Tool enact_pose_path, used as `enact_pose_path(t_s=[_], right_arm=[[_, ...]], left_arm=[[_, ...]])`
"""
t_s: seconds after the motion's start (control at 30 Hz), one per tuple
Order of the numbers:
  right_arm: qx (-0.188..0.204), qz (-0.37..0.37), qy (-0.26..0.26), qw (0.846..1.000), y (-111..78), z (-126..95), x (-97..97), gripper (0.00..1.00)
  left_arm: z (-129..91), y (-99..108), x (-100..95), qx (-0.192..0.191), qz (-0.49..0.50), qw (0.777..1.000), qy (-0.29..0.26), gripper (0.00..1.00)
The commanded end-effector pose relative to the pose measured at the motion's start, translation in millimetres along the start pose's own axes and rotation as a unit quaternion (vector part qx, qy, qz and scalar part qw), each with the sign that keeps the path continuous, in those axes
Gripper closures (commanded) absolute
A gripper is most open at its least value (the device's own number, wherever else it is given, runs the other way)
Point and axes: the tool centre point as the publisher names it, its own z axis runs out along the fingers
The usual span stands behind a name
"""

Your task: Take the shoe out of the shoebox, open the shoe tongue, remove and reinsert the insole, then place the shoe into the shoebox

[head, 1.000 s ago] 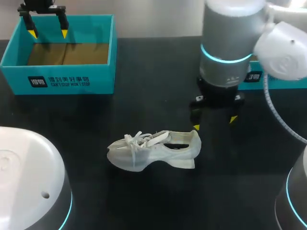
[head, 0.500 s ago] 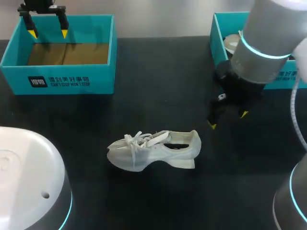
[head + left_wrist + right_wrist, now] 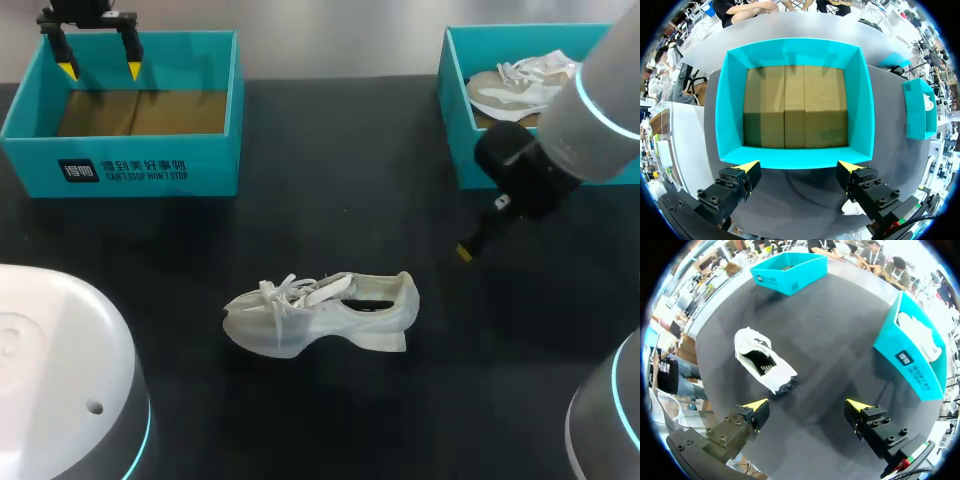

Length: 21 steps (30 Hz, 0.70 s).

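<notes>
A white shoe (image 3: 320, 312) lies on its side on the black table, toe to the left, laces loose. In the right wrist view the shoe (image 3: 762, 365) is ahead of my right gripper (image 3: 807, 407) and off to one side, its mouth showing. That gripper (image 3: 475, 245) hangs open and empty, right of the shoe's heel. An empty teal shoebox (image 3: 130, 160) with a brown floor stands at the back left. My left gripper (image 3: 100, 70) hovers open over its far wall. From the left wrist, the shoebox (image 3: 795, 157) fills the space ahead of the open left gripper (image 3: 800, 167).
A second teal shoebox (image 3: 455, 130) at the back right holds another pale shoe (image 3: 520, 85); my right arm partly covers it. In the right wrist view this second box (image 3: 910, 365) stands beside the right gripper. Bare black table surrounds the shoe.
My right arm has swung away from above the shoe's heel toward the right and back, uncovering the right shoebox. The shoe and the left arm have stayed put.
</notes>
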Motion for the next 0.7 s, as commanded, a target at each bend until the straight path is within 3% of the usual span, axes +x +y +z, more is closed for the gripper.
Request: enact_pose_path(t_s=[0.03,0.27,0.3,0.43,0.5,0.63,0.7], right_arm=[[-0.087,-0.001,0.056,0.995,-10.1,3.4,-5.8,0.0],[-0.087,-0.001,0.056,0.995,-10.1,3.4,-5.8,0.0],[-0.092,-0.024,0.006,0.995,-10.5,8.0,-4.8,0.0],[-0.166,-0.095,0.008,0.981,-26.1,20.6,-13.3,0.0],[-0.188,-0.096,0.001,0.978,-33.2,22.9,-24.4,0.0],[-0.241,-0.14,0.049,0.959,-42.1,25.5,-35.6,0.0],[-0.229,-0.171,0.114,0.951,-45.7,27.3,-43.2,0.0]], left_arm=[[0.0,0.0,0.1,0.0,0.0,1.0,0.0,0.0],[0.0,0.0,0.1,0.0,0.0,1.0,0.0,0.0],[0.0,0.0,0.1,0.0,0.0,1.0,0.0,0.0],[0.0,0.0,0.1,0.0,0.0,1.0,0.0,0.0],[0.0,0.0,0.1,0.0,0.0,1.0,0.0,0.0],[0.0,0.0,0.1,0.0,0.0,1.0,0.0,0.0],[0.0,0.0,0.1,0.0,0.0,1.0,0.0,0.0]])
